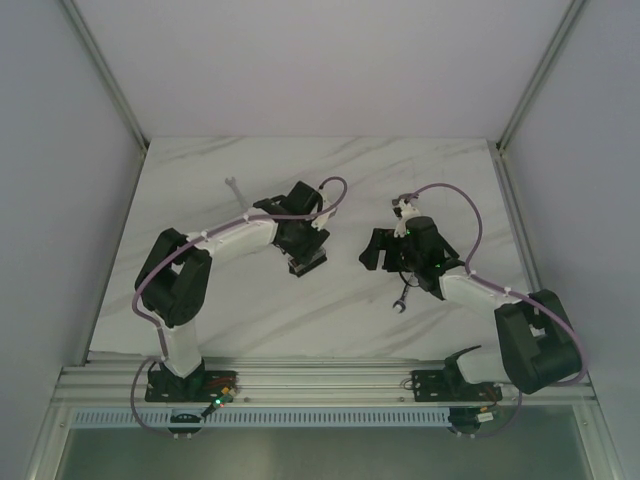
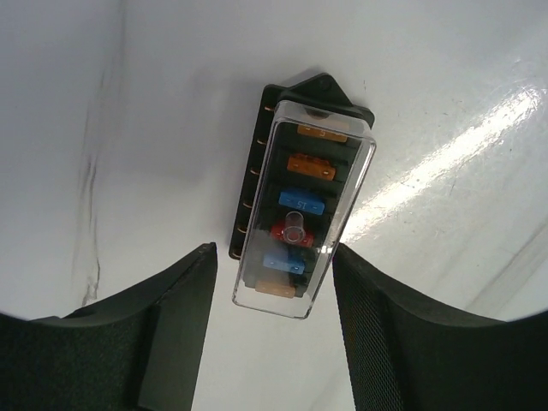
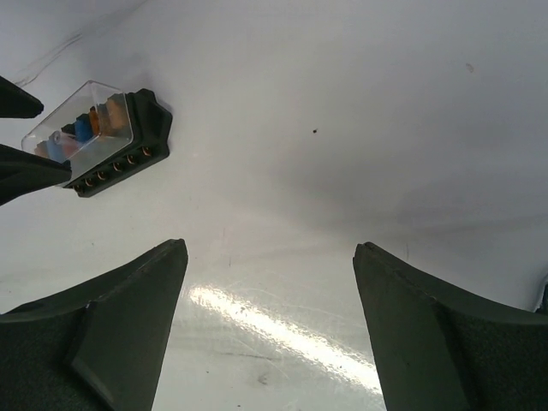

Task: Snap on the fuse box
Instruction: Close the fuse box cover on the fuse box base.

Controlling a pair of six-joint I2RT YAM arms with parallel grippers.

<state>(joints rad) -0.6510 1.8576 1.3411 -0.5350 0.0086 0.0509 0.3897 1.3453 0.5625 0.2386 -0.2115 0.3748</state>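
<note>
The fuse box (image 2: 253, 168) is a black block with orange, blue and red fuses; it lies flat on the table. A clear plastic cover (image 2: 318, 224) sits over the fuses. Whether it is seated fully I cannot tell. My left gripper (image 2: 274, 257) is open, its fingers either side of the box's near end with a gap on each side. In the top view the box (image 1: 309, 265) lies just under the left gripper (image 1: 304, 248). My right gripper (image 3: 270, 248) is open and empty over bare table, with the box (image 3: 120, 150) to its far left. It also shows in the top view (image 1: 376, 250).
One small wrench (image 1: 233, 187) lies at the back left of the white marble table (image 1: 200, 290). Another wrench (image 1: 401, 301) lies under the right arm. The left gripper's fingertips (image 3: 21, 167) show at the left edge of the right wrist view.
</note>
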